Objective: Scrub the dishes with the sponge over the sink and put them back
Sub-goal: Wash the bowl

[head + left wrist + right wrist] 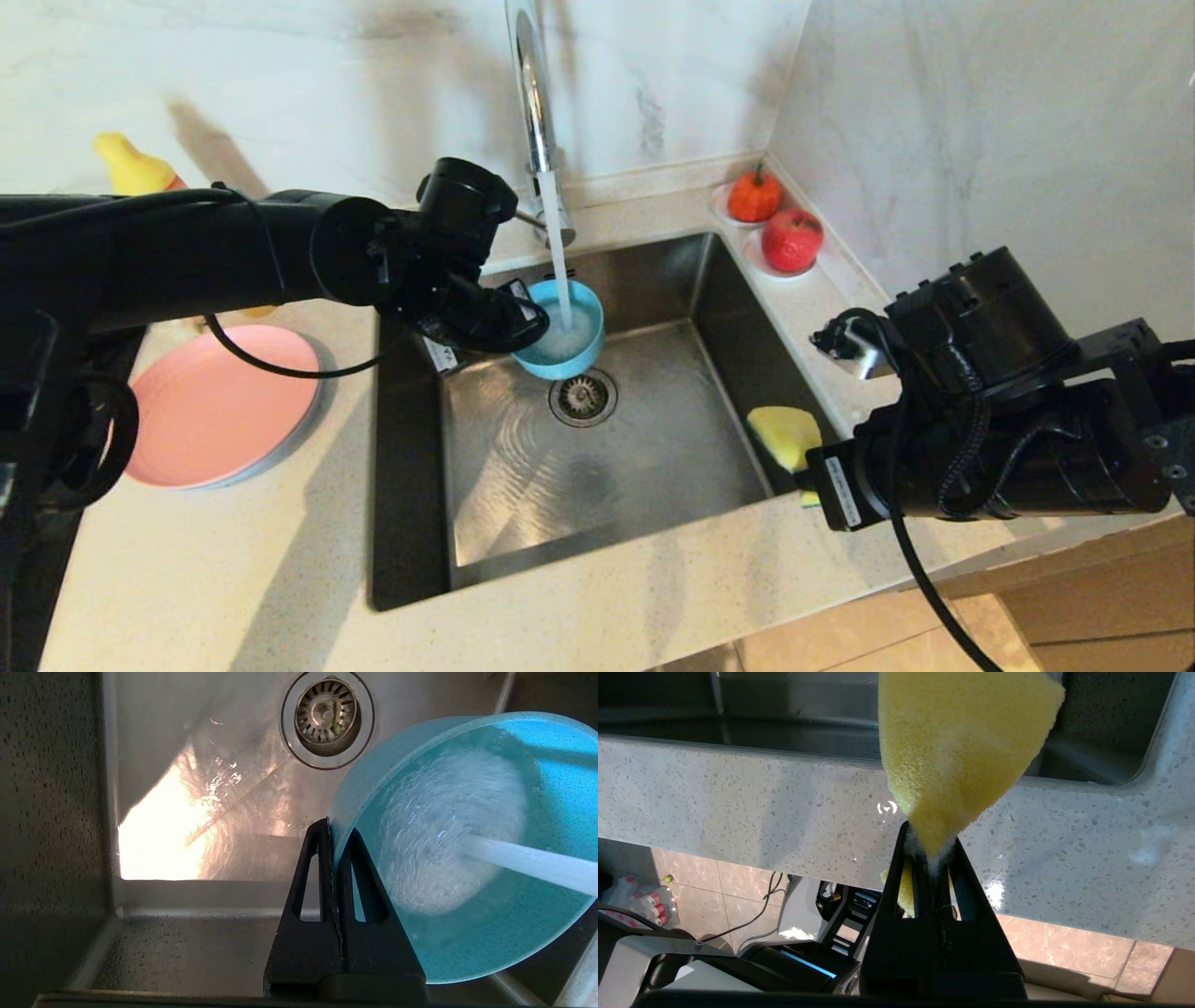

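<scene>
Bowl under the tap, sponge waiting at the sink's edge.

The left gripper (337, 833) is clenched on the rim of the teal bowl (563, 330), holding it tilted over the sink (597, 448) beside the drain (583, 397), with water from the faucet (532, 89) running into it. The right gripper (930, 847) pinches the yellow sponge (957, 746), squeezed to a wedge, over the counter (597, 597) at the sink's right rim, well apart from the bowl. The pink plate (224, 406) lies on the counter to the left. No writing can be read.
</scene>
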### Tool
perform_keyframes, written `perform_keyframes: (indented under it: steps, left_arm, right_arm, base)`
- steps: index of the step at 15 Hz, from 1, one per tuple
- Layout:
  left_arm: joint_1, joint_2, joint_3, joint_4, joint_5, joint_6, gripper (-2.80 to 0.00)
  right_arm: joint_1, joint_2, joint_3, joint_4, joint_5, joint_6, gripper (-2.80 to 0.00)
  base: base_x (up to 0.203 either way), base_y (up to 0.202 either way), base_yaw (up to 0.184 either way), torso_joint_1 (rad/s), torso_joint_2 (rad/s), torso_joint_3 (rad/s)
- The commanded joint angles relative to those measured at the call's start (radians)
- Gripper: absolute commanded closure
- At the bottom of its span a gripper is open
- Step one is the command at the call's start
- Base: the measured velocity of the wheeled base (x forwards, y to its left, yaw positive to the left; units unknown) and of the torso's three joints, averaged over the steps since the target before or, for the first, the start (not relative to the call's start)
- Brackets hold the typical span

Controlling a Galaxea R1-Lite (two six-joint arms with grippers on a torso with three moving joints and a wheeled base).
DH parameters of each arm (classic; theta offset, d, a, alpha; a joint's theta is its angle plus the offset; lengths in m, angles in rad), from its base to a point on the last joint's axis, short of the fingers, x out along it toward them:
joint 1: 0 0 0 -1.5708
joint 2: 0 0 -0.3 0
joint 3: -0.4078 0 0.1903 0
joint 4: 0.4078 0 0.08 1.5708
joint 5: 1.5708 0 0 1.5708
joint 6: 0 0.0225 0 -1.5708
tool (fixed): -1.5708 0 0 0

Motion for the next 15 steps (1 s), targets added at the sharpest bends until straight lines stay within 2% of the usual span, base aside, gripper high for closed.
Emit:
perform_keyframes:
  steps: [1, 7, 9, 12, 15]
  left_arm:
    - [0.001, 0.013, 0.0, 0.002, 0.017, -0.004, 0.0]
    - [0.002, -0.006, 0.005, 0.015, 0.03, 0.001, 0.0]
    - [0.01, -0.04, 0.027, 0.012, 0.079, 0.009, 0.0]
    - [0.033, -0.126, 0.077, -0.006, 0.173, 0.076, 0.0]
    - [0.052, -0.248, 0.181, -0.106, 0.198, 0.129, 0.0]
  right_arm:
    - [-0.002, 0.001, 0.012, 0.001, 0.001, 0.0, 0.0]
    - [-0.005, -0.004, 0.011, 0.001, 0.003, -0.002, 0.0]
    - [-0.006, -0.009, 0.011, 0.002, 0.003, -0.002, 0.0]
    - [-0.006, -0.016, 0.011, 0.002, 0.003, -0.002, 0.0]
    - [-0.005, -0.016, 0.011, 0.001, 0.004, -0.001, 0.0]
  base:
    - [0.0, 0.0, 0.0, 0.0, 0.0, 0.0]
    - [0.0, 0.0, 0.0, 0.0, 0.0, 0.0]
    - [0.0, 0.0, 0.0, 0.0, 0.0, 0.0]
    - [0.0, 0.0, 0.0, 0.0, 0.0, 0.0]
    - [0.0, 0.0, 0.0, 0.0, 0.0, 0.0]
